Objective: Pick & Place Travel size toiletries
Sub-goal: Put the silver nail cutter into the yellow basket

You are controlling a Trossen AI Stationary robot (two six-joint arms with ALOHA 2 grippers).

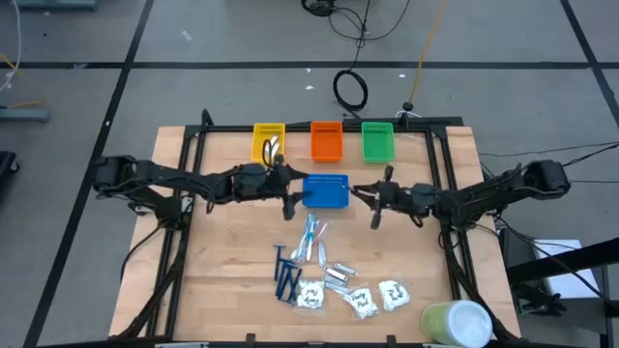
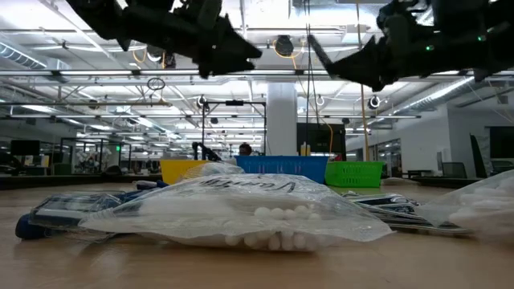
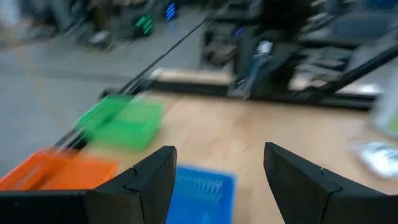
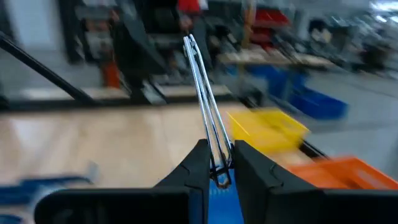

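Observation:
My right gripper (image 4: 217,167) is shut on a slim shiny silver metal tool and hangs in the air just right of the blue tray (image 1: 326,190). My left gripper (image 3: 219,180) is open with nothing between its fingers and hovers at the blue tray's left side (image 1: 290,193). The other travel size toiletries (image 1: 324,275), namely dark blue razors, light-blue sticks, silvery packets and white sachets, lie in a loose pile on the table's near half. In the low view a clear packet (image 2: 241,213) of the pile fills the foreground. My right gripper pinches one end of the tool (image 4: 216,155) between its two fingers. The fingers come in about level from the table's right side. The tool runs on past the fingertips, along the fingers and slanting up, lifted clear of the table and the tray.
Yellow (image 1: 269,141), orange (image 1: 327,141) and green (image 1: 377,141) trays stand in a row at the far edge, behind the blue tray. A big pale green-and-white cylinder (image 1: 456,324) stands at the near right corner. Bare wood lies between the blue tray and the pile.

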